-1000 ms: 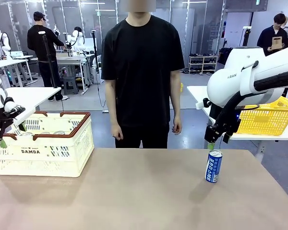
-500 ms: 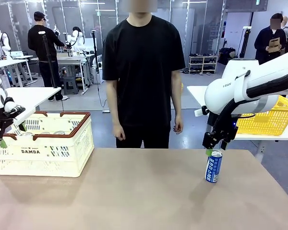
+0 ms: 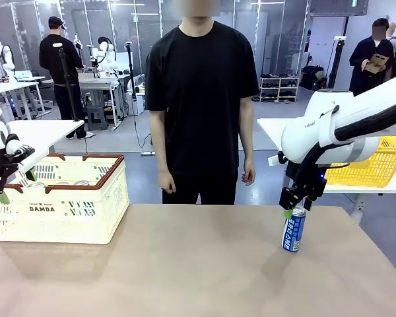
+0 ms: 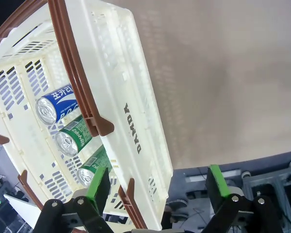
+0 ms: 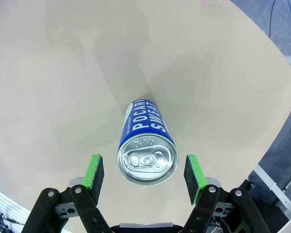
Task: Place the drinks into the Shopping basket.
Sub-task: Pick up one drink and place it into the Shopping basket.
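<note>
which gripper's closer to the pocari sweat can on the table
Right. The right gripper straddles the Pocari Sweat can, pads clear of it; the left gripper hangs by the Shopping basket.

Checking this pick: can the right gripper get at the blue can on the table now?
Probably yes: the right gripper is open right over the upright blue can, jaws either side of its top, nothing in between.

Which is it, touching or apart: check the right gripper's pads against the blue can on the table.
Apart. The right wrist view shows the right gripper open, straddling the blue can, with table visible between each green pad and its rim.
</note>
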Controlling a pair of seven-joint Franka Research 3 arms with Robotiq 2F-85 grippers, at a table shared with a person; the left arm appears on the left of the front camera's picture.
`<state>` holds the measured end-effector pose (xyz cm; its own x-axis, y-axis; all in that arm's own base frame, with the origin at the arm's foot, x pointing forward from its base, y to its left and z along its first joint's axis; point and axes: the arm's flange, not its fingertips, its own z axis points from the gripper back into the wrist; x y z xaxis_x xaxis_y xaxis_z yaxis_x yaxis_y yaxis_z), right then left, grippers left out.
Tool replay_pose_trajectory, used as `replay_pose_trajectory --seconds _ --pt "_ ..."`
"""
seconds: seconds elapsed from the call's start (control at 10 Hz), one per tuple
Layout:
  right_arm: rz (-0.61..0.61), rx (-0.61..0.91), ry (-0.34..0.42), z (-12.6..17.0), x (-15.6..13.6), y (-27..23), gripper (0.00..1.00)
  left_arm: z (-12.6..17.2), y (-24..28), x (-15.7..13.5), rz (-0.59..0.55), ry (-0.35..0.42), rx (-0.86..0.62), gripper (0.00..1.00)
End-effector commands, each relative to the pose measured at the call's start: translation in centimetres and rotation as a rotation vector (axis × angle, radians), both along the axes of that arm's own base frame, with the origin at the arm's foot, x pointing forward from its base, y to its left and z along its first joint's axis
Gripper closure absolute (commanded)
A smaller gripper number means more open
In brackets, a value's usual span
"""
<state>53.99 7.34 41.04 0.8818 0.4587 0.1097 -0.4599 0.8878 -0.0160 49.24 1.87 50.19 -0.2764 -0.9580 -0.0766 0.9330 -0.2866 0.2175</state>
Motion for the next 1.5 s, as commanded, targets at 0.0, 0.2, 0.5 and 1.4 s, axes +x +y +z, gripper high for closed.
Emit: replay_pose_trajectory --seconds 0.0,0.2,0.5,1.4 --pt "0.04 0.0 -0.013 -0.5 1.1 -0.6 0.16 0.2 0.0 -0.1 0.014 -0.007 -0.012 0.0" --pt "0.042 0.014 0.007 -1.0 1.6 -0.8 0.16 0.2 0.0 -0.1 0.014 -0.007 -0.012 0.0" --pt "0.066 0.037 0.025 -2.0 2.2 -0.8 0.16 0.2 0.0 -0.1 0.014 -0.007 -0.012 0.0" --pt "0.075 0.031 0.084 -3.4 2.7 -0.6 0.24 0.2 0.0 -0.1 0.014 -0.007 -0.012 0.0"
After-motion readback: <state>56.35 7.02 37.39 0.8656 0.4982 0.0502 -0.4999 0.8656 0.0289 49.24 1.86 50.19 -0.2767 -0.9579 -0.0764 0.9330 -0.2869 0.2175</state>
